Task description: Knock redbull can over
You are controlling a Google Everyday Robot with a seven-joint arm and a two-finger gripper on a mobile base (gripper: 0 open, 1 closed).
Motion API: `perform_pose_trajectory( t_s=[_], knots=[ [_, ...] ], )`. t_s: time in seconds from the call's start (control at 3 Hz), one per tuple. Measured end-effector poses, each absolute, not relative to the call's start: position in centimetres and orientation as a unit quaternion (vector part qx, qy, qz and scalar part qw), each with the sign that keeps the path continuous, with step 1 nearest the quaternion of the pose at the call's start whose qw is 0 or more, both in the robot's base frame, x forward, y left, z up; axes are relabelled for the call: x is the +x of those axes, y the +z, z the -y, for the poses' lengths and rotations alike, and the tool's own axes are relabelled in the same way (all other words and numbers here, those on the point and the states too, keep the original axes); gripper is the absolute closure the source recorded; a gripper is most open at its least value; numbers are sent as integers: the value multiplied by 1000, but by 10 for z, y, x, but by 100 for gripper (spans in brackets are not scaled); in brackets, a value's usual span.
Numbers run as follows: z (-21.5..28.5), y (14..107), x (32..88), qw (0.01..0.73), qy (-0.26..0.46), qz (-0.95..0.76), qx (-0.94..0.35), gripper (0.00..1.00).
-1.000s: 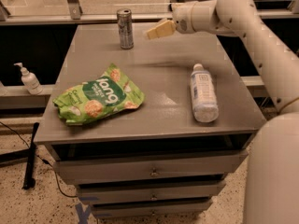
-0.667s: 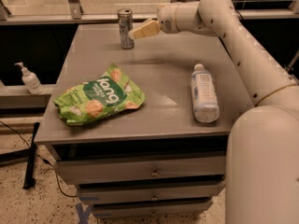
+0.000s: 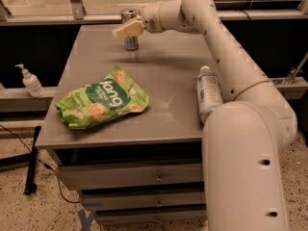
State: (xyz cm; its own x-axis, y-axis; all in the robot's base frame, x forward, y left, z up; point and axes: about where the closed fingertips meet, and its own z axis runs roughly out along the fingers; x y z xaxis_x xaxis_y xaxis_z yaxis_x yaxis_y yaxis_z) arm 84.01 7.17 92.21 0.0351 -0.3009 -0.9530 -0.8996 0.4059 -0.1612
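Observation:
The redbull can (image 3: 130,42), slim and silver-blue, stands upright at the far end of the grey table (image 3: 159,81). My gripper (image 3: 126,30), with cream-coloured fingers, reaches in from the right and lies across the front of the can's upper half, touching or just in front of it. The white arm stretches from the lower right across the table to it.
A green snack bag (image 3: 102,104) lies at the front left of the table. A clear plastic bottle (image 3: 208,92) with a white cap lies on its side at the right edge. A soap dispenser (image 3: 30,80) stands on a ledge to the left. Drawers are below the tabletop.
My gripper has moved left from the right of the can until it overlaps the can's upper part. The can still stands upright.

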Motion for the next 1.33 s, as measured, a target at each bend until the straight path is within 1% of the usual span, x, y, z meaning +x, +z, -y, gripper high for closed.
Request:
perform_pose_trajectory(
  t_s=[0.33, 0.67, 1.0, 1.33],
  knots=[
    [-76, 916, 844, 537, 273, -643, -473, 40],
    [-71, 912, 848, 533, 266, -651, -470, 63],
    [-48, 920, 847, 529, 247, -660, -473, 87],
    [-18, 944, 837, 511, 212, -671, -494, 100]
  ],
)
